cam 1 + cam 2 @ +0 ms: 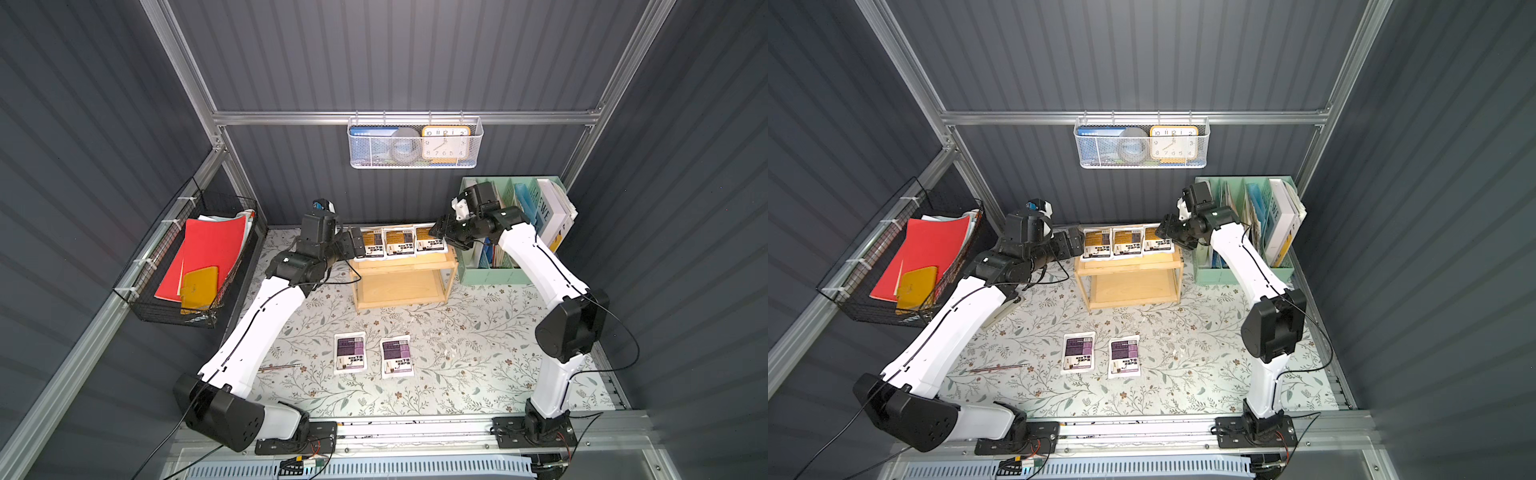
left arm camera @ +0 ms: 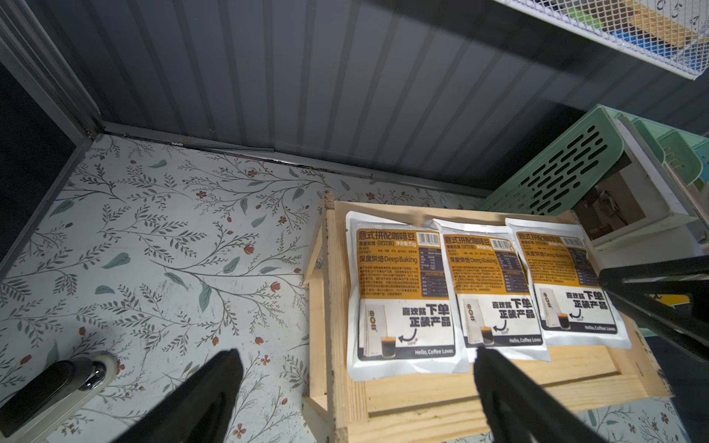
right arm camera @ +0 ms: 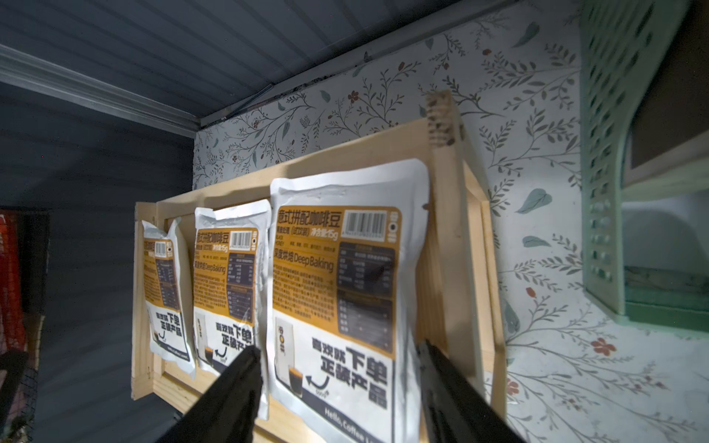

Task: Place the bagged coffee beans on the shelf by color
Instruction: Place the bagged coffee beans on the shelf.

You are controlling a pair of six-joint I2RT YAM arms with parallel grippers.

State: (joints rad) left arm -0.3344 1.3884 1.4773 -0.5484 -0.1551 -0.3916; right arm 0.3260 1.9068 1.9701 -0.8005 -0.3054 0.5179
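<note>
Spreading across the cell, the floral-patterned table (image 1: 457, 353) carries the small light-wood two-tier shelf (image 1: 405, 266) near the back wall. At the shelf's right end the right end effector (image 3: 337, 347) has its jaws apart, straddling the near edge of the rightmost orange-labelled white coffee pouch (image 3: 333, 287). That pouch lies flat in the top tray beside two matching orange-labelled pouches (image 1: 400, 242); nothing looks gripped. The left end effector (image 2: 355, 352) hangs wide open and empty at the left end. Two purple-labelled white pouches (image 1: 350, 352) lie on the table, well in front. A clean release likely means lifting clear before retreating, so no finger drags the pouch out of its row.
</note>
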